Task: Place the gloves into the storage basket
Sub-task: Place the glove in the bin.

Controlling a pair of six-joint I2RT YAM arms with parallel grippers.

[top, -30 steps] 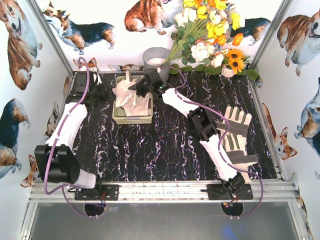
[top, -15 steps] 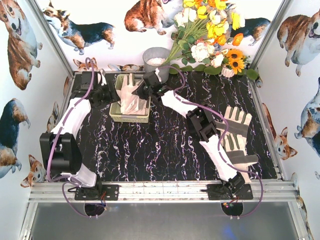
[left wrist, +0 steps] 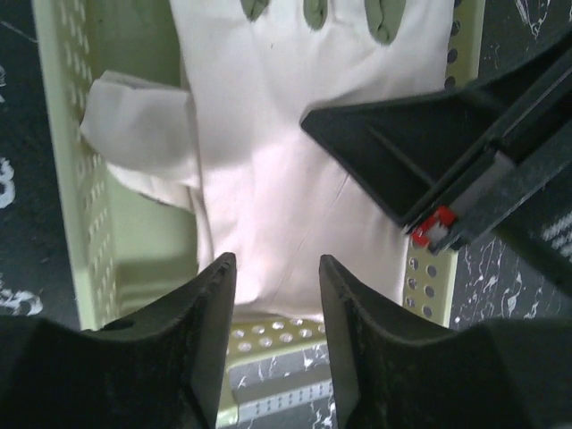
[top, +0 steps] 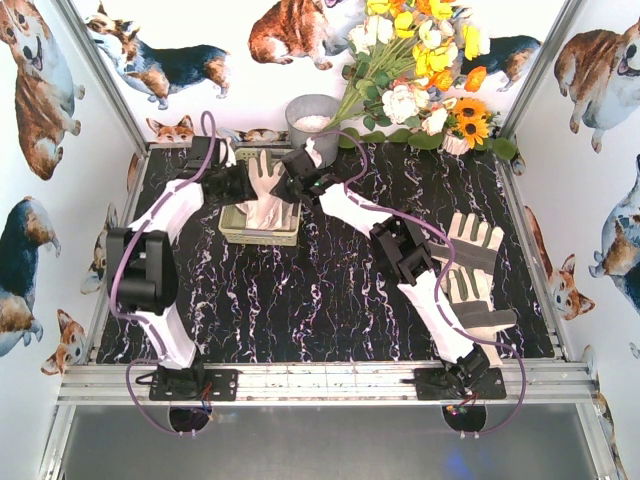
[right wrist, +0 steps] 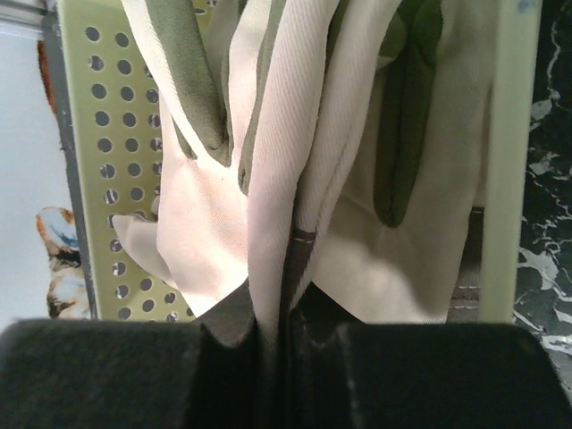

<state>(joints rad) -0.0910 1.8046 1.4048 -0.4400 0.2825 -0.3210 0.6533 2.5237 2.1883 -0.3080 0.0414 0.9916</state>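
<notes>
The pale yellow-green storage basket (top: 262, 237) stands at the back left of the table. A cream glove (top: 266, 195) lies spread in it. My right gripper (top: 292, 184) is shut on this glove's edge over the basket's right side; in the right wrist view the fabric (right wrist: 268, 179) is pinched between the shut jaws (right wrist: 279, 313). My left gripper (top: 238, 186) is open and empty over the basket's left side, its fingers (left wrist: 214, 304) just above the glove (left wrist: 286, 170) and the basket rim (left wrist: 71, 197). More gloves (top: 472, 262) lie at the right.
A grey metal bucket (top: 312, 114) stands just behind the basket. A bunch of artificial flowers (top: 420, 70) leans at the back right. The right arm (top: 400, 250) stretches diagonally across the table. Walls close in the table on three sides.
My left arm has moved a little closer in over the basket's left side. The glove held by my right gripper has gone from crumpled to spread out in the basket.
</notes>
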